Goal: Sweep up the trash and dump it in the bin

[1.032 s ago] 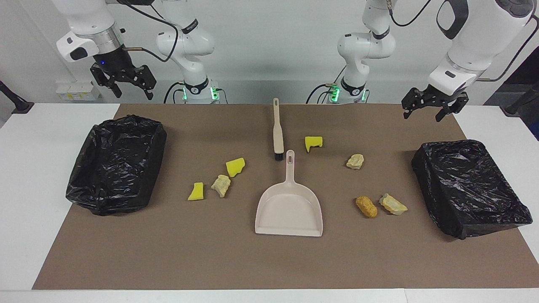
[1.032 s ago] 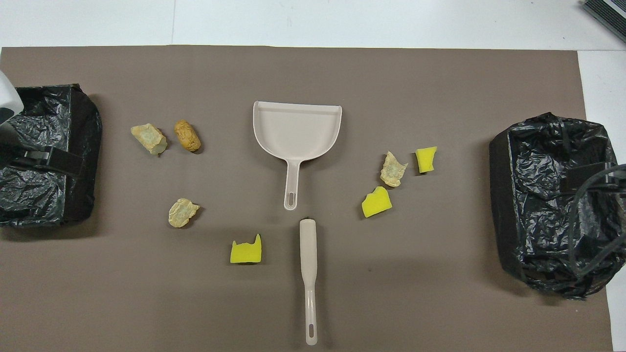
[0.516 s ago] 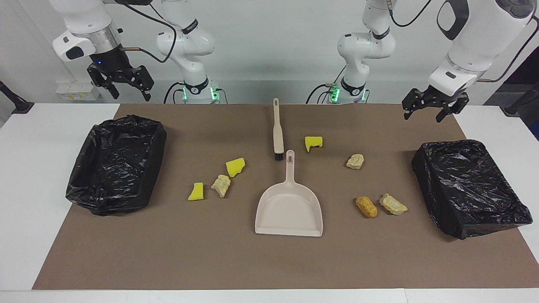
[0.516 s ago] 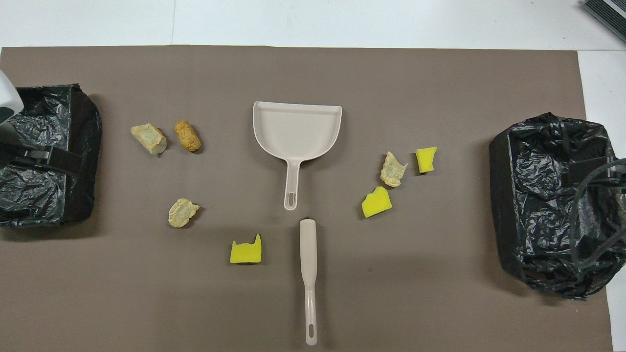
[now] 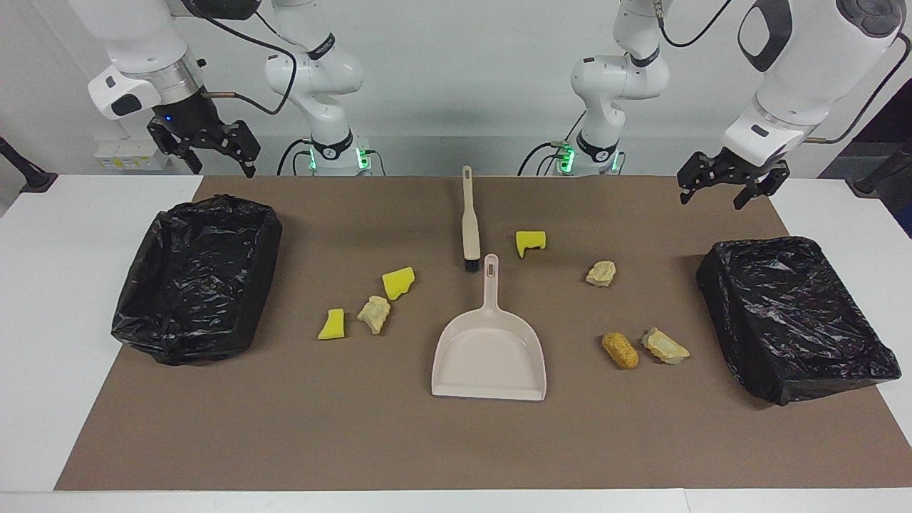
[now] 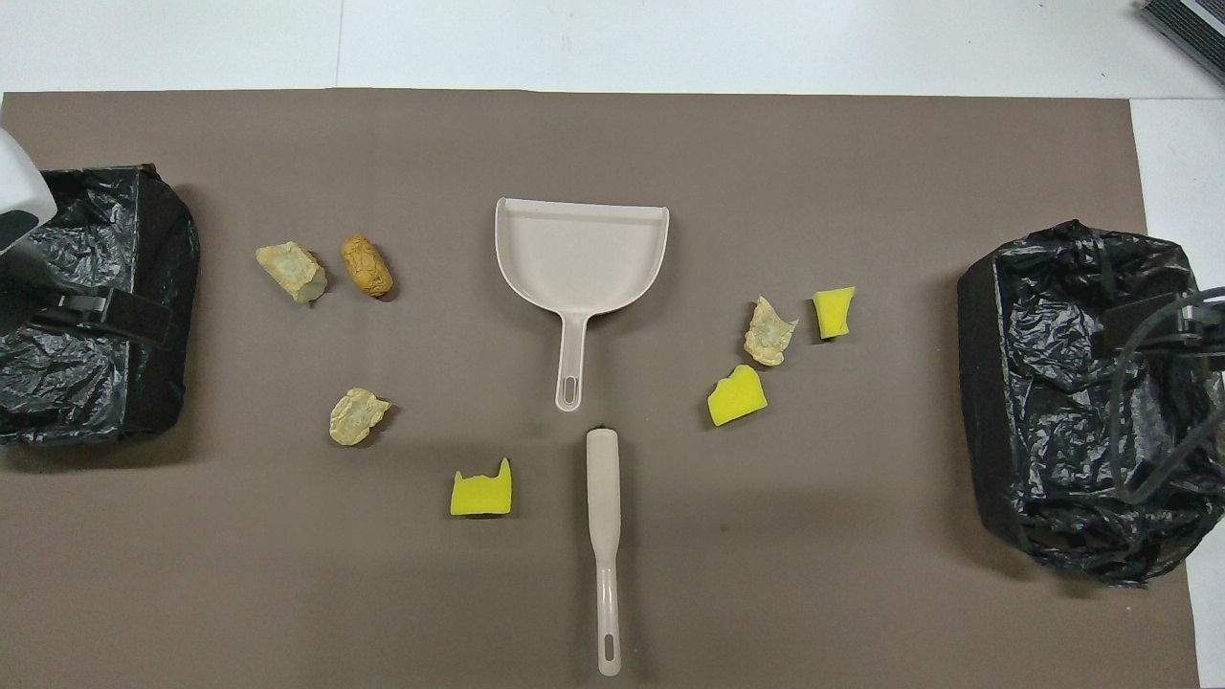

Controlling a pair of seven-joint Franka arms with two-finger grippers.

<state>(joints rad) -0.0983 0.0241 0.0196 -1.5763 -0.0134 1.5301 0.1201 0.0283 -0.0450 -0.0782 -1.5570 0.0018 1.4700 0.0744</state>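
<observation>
Trash (image 5: 374,313) scattered beside dustpan (image 5: 489,353) | brush (image 5: 469,217) handle points toward robots, midway between arms | left gripper (image 5: 723,187), right gripper (image 5: 208,151) both wide, empty, raised

Right pincer (image 5: 205,149) practically unmoved, left pincer (image 5: 725,184) practically unmoved too

matt brown paper-like mat (image 5: 285,434) covering a smooth white table (image 5: 43,299); two bins lined with glossy, crinkled black plastic bags (image 5: 196,278) (image 5: 794,317); smooth pale beige plastic dustpan (image 5: 489,356), slight sheen; matching beige plastic brush (image 5: 468,214) with dark bristles; porous yellow sponge chunks (image 5: 398,282); rough, crumbly pale beige lumps (image 5: 600,273); textured orange-brown bread-like lump (image 5: 620,350).
</observation>
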